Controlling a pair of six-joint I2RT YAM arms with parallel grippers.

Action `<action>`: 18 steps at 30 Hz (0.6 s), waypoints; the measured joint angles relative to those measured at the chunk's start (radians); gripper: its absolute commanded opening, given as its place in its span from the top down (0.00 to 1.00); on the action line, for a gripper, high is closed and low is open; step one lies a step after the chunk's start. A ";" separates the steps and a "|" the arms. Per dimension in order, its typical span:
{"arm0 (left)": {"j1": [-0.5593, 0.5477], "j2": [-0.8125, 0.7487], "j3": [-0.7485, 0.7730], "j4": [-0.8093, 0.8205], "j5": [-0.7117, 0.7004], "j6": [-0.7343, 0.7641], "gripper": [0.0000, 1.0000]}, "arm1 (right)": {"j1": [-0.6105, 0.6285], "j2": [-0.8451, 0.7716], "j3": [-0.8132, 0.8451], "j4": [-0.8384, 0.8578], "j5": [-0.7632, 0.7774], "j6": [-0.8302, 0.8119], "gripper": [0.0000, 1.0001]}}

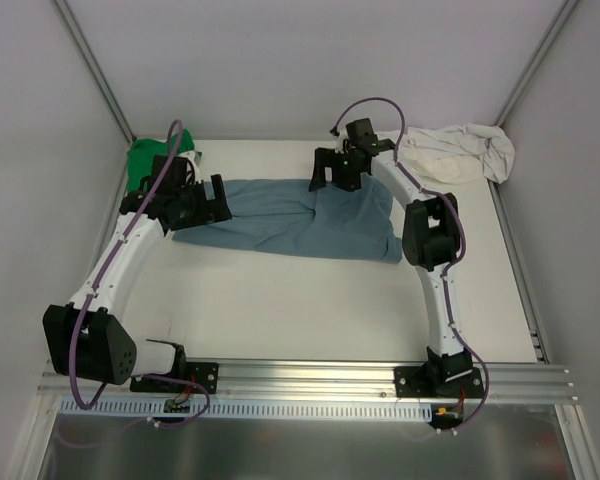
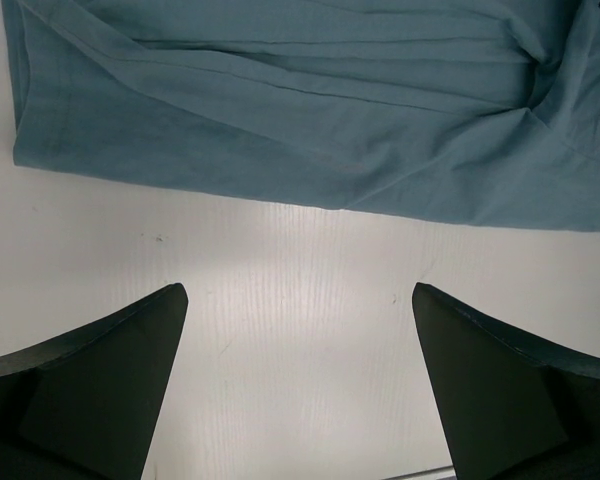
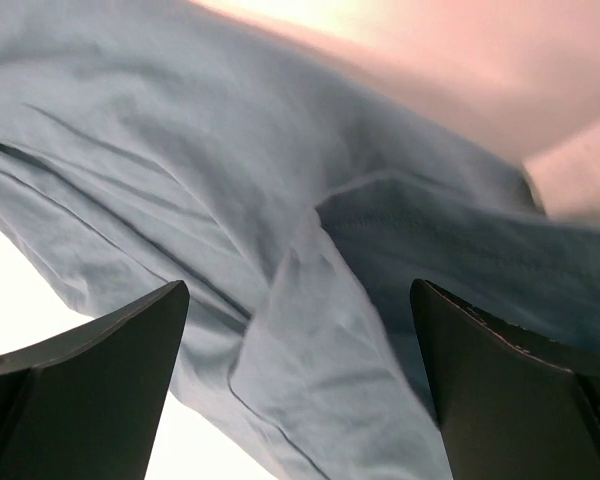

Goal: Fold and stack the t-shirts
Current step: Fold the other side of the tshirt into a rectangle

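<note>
Mounting rail (image 1: 310,377) at the near edge of the desk (image 1: 300,310) carries both arm bases, on the near side of the slate-blue t-shirt (image 1: 300,220).

Slate-blue t-shirt: lies spread but creased across the middle of the desk, its long axis running left to right, with folds bunched in its right half.

Left gripper (image 1: 216,200): stands at the blue shirt's left end. Its wrist view shows the fingers (image 2: 110,390) spread wide over bare desk. The shirt's edge is just beyond the tips and nothing is between them.

Right gripper (image 1: 330,176): over the blue shirt's far edge, right of its middle. Its fingers (image 3: 90,390) are spread wide above wrinkled blue cloth, with no fold pinched. Contact with the cloth cannot be told.

Green t-shirt (image 1: 148,160): crumpled beyond the blue shirt's left end and partly hidden by the left arm.

Cream t-shirt (image 1: 458,152): bunched beyond the blue shirt's far right corner. The right arm hides whether the two touch.
</note>
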 measured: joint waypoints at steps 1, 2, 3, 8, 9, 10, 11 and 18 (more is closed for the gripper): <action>0.000 -0.006 -0.004 -0.003 0.000 0.000 0.01 | 0.001 0.012 0.023 0.001 -0.002 0.005 0.01; 0.000 -0.011 -0.008 -0.005 -0.001 0.000 0.01 | 0.002 0.018 0.043 0.005 -0.004 0.008 0.01; 0.000 -0.016 -0.011 -0.008 -0.001 0.000 0.01 | 0.003 0.021 0.061 0.008 -0.006 0.011 0.01; -0.008 -0.045 -0.041 0.001 -0.001 -0.003 0.01 | -0.016 0.000 0.118 0.030 -0.020 0.010 0.01; -0.013 -0.056 -0.055 0.013 0.000 -0.005 0.01 | -0.029 -0.017 0.119 0.029 -0.021 0.009 0.01; -0.013 -0.068 -0.071 0.026 0.001 -0.007 0.01 | -0.042 -0.032 0.119 0.026 -0.022 0.006 0.00; -0.013 -0.080 -0.087 0.042 0.006 -0.010 0.01 | -0.061 -0.053 0.119 0.024 -0.022 0.002 0.01; -0.013 -0.100 -0.135 0.138 0.091 -0.044 0.01 | -0.221 -0.396 -0.127 0.020 0.006 -0.031 0.01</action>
